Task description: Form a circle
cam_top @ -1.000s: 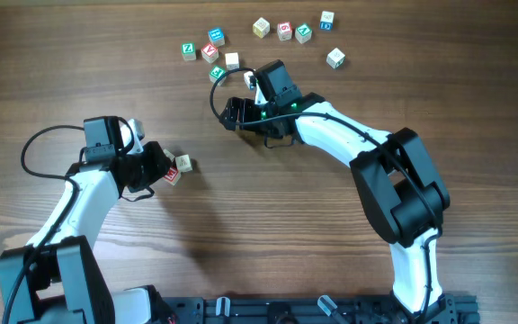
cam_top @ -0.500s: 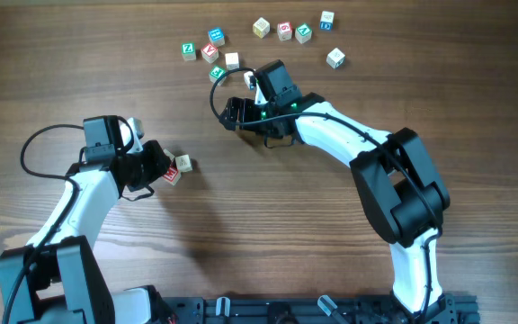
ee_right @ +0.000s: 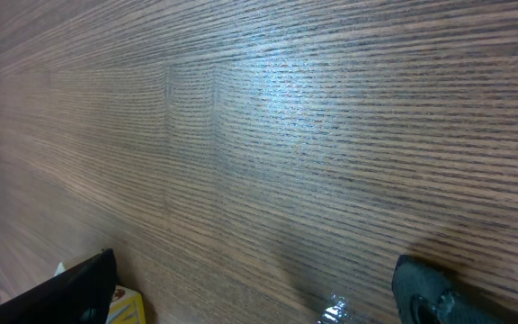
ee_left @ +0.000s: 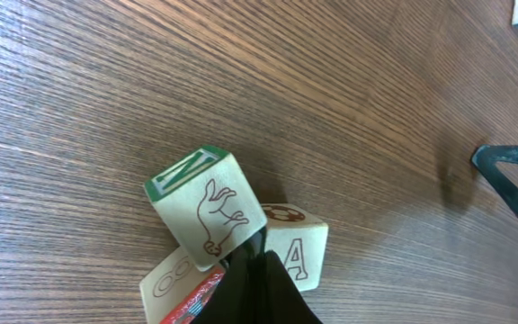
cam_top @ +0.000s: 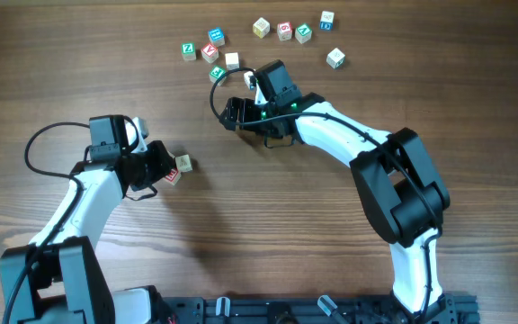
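Clearly legible, an A on one cube [ee_left: 297, 256] of the circle [ee_left: 207, 214]

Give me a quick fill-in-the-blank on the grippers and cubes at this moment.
The left gripper is ___, its tip at the cluster.
The cluster holds ___ cubes.
In the left wrist view, the rightmost cube shows the letter ___.
The right gripper is ___ over the table.
Missing: shut; three; A; open.
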